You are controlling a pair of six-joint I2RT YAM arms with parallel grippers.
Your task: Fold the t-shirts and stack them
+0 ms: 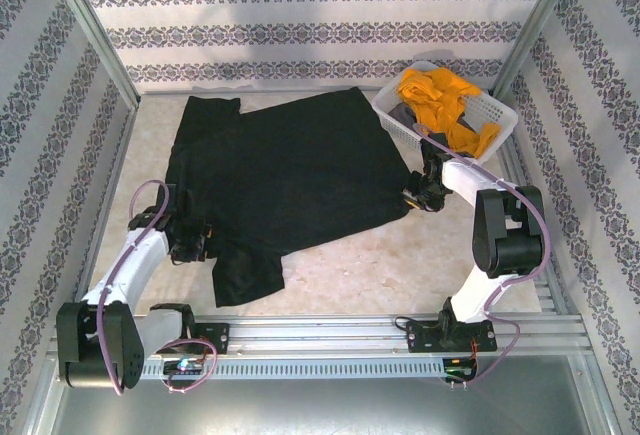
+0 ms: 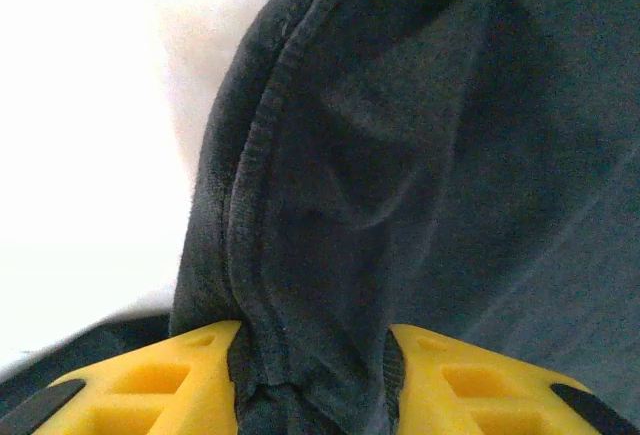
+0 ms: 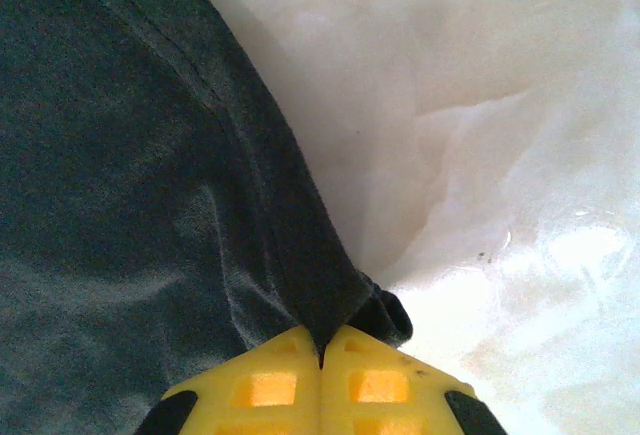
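The black t-shirt (image 1: 290,170) lies spread on the pale table, one sleeve at the near left. My left gripper (image 1: 190,245) sits at its left edge; in the left wrist view the black t-shirt (image 2: 420,155) shows beneath and between the yellow fingers of that gripper (image 2: 312,355), part open and not yet gripping it. My right gripper (image 1: 420,195) holds the shirt's right corner, and in the right wrist view its jaws (image 3: 322,340) are pinched together on the hem of the black t-shirt (image 3: 120,155). The mustard-yellow t-shirt (image 1: 440,100) lies crumpled in the basket.
The white lattice basket (image 1: 500,110) stands at the back right, just behind my right arm. Patterned walls close in the table (image 1: 400,265) on three sides. A metal rail runs along the near edge.
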